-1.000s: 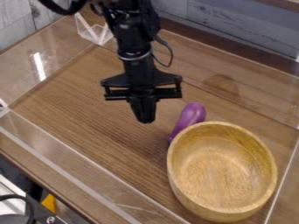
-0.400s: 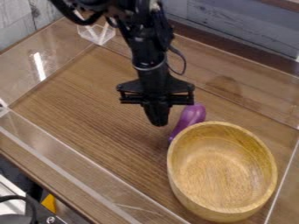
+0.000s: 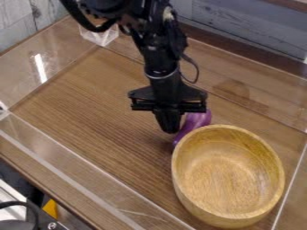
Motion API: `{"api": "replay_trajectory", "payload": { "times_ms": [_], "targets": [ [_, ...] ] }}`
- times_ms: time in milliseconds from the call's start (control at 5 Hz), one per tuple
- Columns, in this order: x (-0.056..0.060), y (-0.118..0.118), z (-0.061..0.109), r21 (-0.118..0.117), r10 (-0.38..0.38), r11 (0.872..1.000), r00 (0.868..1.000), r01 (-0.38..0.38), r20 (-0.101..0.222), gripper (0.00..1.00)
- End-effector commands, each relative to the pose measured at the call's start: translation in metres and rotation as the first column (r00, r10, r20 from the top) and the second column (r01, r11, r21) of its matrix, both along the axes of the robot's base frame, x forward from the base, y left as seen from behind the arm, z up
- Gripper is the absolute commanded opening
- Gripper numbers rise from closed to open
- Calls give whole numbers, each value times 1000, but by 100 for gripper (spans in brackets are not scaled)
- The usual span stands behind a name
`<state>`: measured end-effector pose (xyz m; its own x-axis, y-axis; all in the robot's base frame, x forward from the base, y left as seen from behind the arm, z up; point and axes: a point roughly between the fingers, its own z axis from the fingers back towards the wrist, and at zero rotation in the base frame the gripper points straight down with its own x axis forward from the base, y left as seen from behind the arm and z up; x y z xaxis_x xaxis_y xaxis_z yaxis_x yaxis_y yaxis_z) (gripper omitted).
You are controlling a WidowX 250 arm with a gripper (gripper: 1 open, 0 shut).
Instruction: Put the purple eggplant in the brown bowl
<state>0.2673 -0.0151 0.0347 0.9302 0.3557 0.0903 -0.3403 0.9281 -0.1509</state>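
Here, from left to right, clear plastic walls (image 3: 36, 67) edge the wooden table (image 3: 84, 117), the black arm drops down mid-scene, and the brown bowl (image 3: 228, 175) sits at lower right, empty. The gripper (image 3: 170, 123) points straight down with its jaws pinched together on nothing, its tip just over the left side of the purple eggplant (image 3: 189, 126). That eggplant lies on the table against the bowl's upper-left rim, its long axis slanting from lower left to upper right; its stem end cannot be told.
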Motion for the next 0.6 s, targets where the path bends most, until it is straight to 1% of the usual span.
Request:
{"api": "replay_trajectory", "payload": {
  "times_ms": [0, 400],
  "targets": [
    [13, -3, 10, 7, -11, 1000, 998, 10, 56, 0],
    [17, -6, 10, 9, -13, 1000, 997, 13, 70, 0]
  ]
}}
